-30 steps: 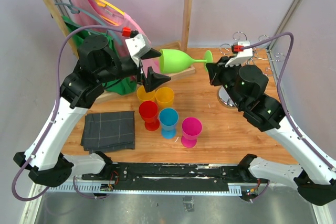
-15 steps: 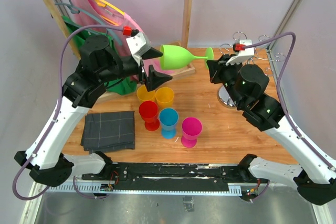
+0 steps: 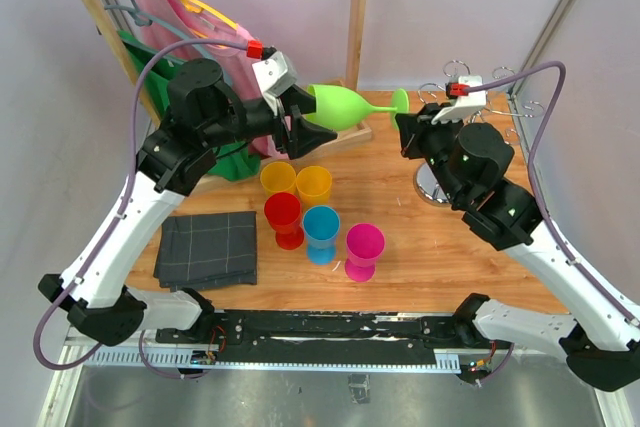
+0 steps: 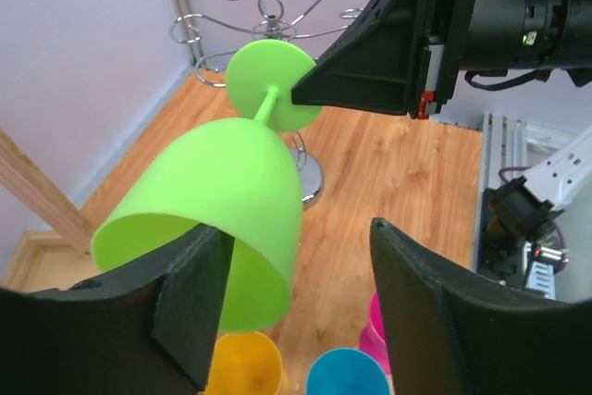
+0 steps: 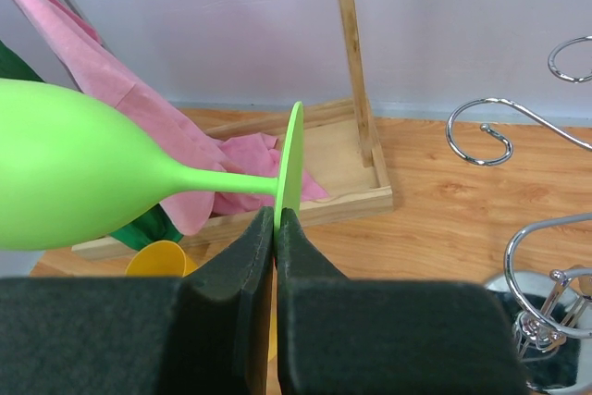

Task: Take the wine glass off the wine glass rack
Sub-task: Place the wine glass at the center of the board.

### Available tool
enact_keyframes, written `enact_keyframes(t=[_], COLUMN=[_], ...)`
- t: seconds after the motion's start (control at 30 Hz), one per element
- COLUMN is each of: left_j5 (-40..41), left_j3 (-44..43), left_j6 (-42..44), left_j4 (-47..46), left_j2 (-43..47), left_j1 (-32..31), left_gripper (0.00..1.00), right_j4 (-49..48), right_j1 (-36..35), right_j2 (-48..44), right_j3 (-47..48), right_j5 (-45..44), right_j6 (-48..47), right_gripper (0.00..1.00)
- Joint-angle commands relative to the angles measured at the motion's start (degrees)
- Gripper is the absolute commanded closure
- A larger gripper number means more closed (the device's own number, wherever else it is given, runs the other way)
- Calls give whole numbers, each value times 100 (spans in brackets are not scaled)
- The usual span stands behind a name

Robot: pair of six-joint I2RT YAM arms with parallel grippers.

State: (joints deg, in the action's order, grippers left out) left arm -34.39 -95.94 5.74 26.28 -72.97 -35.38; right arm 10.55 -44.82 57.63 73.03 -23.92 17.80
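Green wine glass [image 3: 345,107], horizontal, upper centre: right gripper [image 5: 276,221] clamped on its foot; left gripper [image 4: 294,247] spread, straddling one wall of bowl.

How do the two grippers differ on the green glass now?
The right gripper is shut; the left gripper is open. The right gripper pinches the wine glass by its foot rim; the left gripper only flanks one wall of the bowl, a gap showing. Both are at the same sideways glass.
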Motion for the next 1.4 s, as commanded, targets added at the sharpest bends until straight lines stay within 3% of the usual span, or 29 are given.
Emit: enact_keyframes(t=[0.0,0.1,0.23,0.37,0.4,0.57,0.87,0.93,1.13,1.37], left_j5=[-238,-316,-442,-507,-514,-379,559,639,608,989], left_j3=[68,80,133,190,185,85,107,128,-220,-1609], left_j6=[-271,-356,-471,-604,-609,-436,598,813,1122,1275], left_j4=[-452,-516,-587,-641,-642,-399,733,1013,1854,3081], left_j2=[-71,-107,-121,-117,-113,-12,680,766,465,-845], left_j1=[-4,-4,-4,-4,-4,-9,4,0,3,-164], left_gripper=[46,62,75,99,100,100,100,100,100,100], right_j4=[-211,-203,-235,-285,-289,-415,-249,-66,437,752], right_j1=[-173,-198,-214,-236,-238,-244,-246,-241,-238,-239], right_j2=[-108,-91,-95,-89,-85,-283,-1042,-1129,-1179,-1111], right_j3=[170,186,176,169,156,12,-156,-77,271,615], right_j5=[-4,108,194,328,380,423,-365,-615,-1269,-1468], right_j6=[-136,-185,-231,-278,-289,-416,-814,-942,-1229,-1296], right_gripper=[99,99,99,99,96,52,19,0,1,1])
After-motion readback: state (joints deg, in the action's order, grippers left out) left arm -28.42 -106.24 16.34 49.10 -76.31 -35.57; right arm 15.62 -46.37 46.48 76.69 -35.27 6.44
